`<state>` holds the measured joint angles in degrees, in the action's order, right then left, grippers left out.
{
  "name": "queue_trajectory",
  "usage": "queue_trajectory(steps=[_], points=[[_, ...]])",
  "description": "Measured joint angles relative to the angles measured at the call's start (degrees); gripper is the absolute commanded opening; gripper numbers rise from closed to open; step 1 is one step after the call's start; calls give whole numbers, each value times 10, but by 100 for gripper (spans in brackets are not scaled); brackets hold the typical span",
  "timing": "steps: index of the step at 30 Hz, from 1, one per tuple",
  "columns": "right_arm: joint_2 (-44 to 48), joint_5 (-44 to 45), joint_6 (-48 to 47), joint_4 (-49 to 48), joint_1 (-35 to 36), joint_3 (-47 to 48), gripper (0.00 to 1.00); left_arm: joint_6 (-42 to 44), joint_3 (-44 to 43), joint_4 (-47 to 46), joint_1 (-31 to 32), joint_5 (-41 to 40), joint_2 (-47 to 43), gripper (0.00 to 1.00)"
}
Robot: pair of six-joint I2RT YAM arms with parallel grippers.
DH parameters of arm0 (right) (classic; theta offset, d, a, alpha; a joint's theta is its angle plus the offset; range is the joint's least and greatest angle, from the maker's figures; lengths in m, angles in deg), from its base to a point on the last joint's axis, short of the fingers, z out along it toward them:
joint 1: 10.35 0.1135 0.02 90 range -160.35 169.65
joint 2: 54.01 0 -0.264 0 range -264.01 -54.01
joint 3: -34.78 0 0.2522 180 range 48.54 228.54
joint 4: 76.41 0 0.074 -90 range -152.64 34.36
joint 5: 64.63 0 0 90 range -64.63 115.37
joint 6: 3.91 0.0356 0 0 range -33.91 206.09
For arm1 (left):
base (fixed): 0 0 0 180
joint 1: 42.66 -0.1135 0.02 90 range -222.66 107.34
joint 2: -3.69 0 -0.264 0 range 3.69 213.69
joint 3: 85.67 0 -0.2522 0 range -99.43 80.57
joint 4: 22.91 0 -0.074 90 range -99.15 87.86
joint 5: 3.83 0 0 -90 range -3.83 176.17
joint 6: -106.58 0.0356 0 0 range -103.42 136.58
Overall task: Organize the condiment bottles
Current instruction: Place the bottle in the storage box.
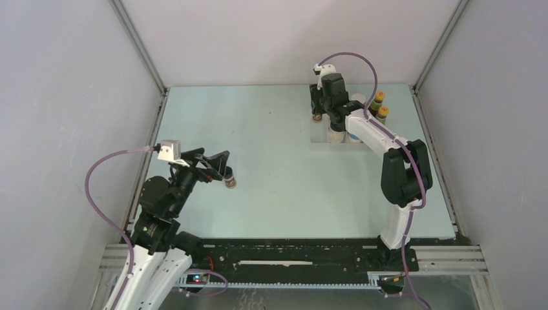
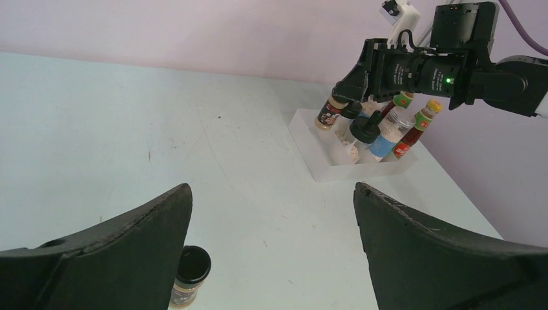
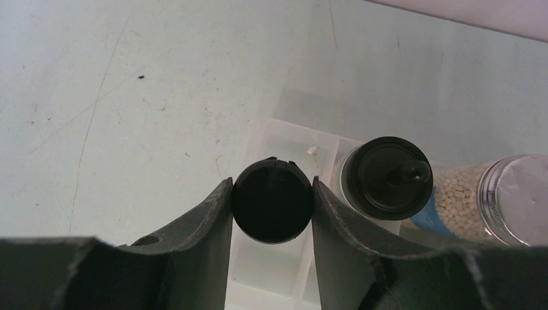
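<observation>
The right gripper (image 3: 272, 194) clamps a tiny black-capped dark jar (image 3: 271, 216) above the translucent white plastic tray (image 2: 362, 172); the left gripper (image 2: 271, 190) stands fully spread, holding nothing.

The desk (image 1: 271, 161) is pale green-blue with tiny dark specks. The tray (image 2: 362, 171) is milky white. In the tray, a sauce bottle (image 2: 406, 141) is red with a green neck and yellow cap. The silver-lid jar (image 3: 514, 194) has a blue label and white beads. The pale jar (image 3: 388, 174) has a black lid. Above the tray, the small jar (image 3: 272, 200) has a black lid. Far from the tray, the tiny jar (image 2: 189, 274) is tan, with a black lid. The left claw (image 2: 271, 190) and right claw (image 3: 272, 190) are black.
</observation>
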<state>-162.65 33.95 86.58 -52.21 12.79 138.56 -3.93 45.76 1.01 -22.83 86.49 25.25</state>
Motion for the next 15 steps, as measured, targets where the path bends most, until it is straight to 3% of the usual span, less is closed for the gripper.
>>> queue_trajectory(steps=[15], points=[[-22, -2, 11, -31, -23, -3, 0, 0, 0, 0, 0, 0, 1, 99]])
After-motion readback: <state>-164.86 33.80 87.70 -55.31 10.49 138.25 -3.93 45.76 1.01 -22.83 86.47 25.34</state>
